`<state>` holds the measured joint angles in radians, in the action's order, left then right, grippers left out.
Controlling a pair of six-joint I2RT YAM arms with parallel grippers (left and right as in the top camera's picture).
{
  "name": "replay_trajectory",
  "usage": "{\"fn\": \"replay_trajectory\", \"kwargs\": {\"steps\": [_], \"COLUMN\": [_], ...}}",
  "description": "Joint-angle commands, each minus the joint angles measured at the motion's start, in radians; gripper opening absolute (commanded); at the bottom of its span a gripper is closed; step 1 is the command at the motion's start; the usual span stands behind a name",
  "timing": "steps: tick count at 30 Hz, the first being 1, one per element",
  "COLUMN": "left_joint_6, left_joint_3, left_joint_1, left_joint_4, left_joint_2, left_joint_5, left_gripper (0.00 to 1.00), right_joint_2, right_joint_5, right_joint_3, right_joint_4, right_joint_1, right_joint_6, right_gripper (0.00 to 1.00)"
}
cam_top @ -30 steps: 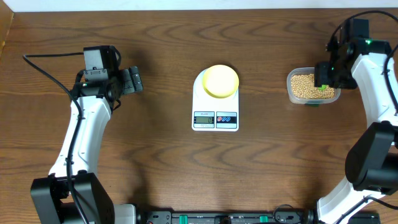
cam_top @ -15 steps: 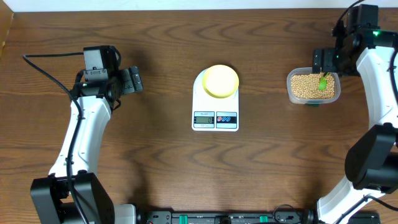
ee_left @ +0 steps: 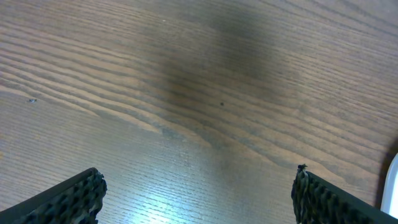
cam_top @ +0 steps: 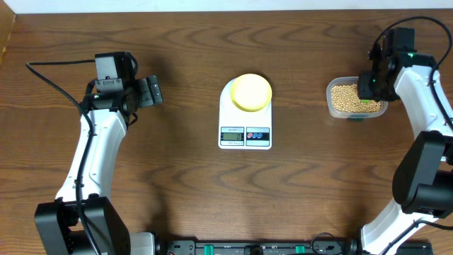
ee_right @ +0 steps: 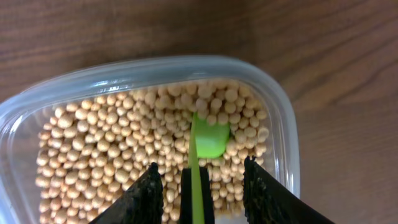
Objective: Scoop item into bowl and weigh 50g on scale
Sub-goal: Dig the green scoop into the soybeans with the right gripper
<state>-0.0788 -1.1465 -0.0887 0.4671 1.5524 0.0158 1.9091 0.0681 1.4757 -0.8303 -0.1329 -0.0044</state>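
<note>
On the worktop [cam_top: 184, 177] one scale [cam_top: 233, 117] is sitting at the middle, between the two arms. Its long axis is running near to far, and its one display [cam_top: 232, 134] and coloured buttons [cam_top: 257, 134] are facing the near edge. One bowl [cam_top: 251, 92] is resting on the far end of the scale, upright with its mouth facing up. No beans are showing in it.

Well apart to the right, one clear container [ee_right: 155, 65] is lying with its long axis running left to right. It is holding the beans [ee_right: 93, 143], which are too many to count. One green scoop [ee_right: 210, 140] is lying on the beans at the container's right side. In the right wrist view its cup end is pointing away from the wrist, and its handle is running straight back.

The right pincer [ee_right: 201, 167] is hanging over that side of the container. Its two fingers are standing partly apart, one on each side of the handle. Beans are showing in the gaps, so it is gripping nothing.

The left pincer [cam_top: 153, 91] is hovering over bare wood well left of the scale, pointing toward it. It is spread wide and holding nothing.
</note>
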Motion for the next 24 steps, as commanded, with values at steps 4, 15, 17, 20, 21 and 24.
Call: {"fn": "replay_trajectory", "kwargs": {"steps": [4,15,17,20,21,24], "left_joint_6": [-0.009,-0.009,-0.009,-0.009,-0.009,-0.009], "left_joint_3": [-0.001,-0.001,-0.001,-0.001,-0.001,-0.001], "left_joint_1": [0.000,0.000,0.000,0.000,0.000,0.000], "left_joint_4": [0.002,0.002,0.002,0.002,0.002,0.002], "left_joint_2": [0.014,0.014,0.014,0.014,0.014,0.014], "left_joint_5": [-0.017,-0.017,-0.017,-0.017,-0.017,-0.017], "left_gripper": [0.98,0.98,0.98,0.98,0.98,0.98], "right_joint_2": [0.007,0.007,0.007,0.007,0.007,0.006], "right_joint_5": [0.007,-0.041,-0.041,-0.042,-0.042,-0.040], "right_joint_3": [-0.045,-0.021,-0.021,-0.021,-0.021,-0.021], "right_joint_4": [0.075,0.089,0.077,0.063,0.060,0.061], "right_joint_1": [-0.011,-0.011,-0.011,-0.010,-0.010,-0.010], "right_joint_6": [0.011,0.011,0.011,0.010,0.010,-0.002], "right_gripper": [0.41,0.38,0.36,0.34,0.33,0.17]}}
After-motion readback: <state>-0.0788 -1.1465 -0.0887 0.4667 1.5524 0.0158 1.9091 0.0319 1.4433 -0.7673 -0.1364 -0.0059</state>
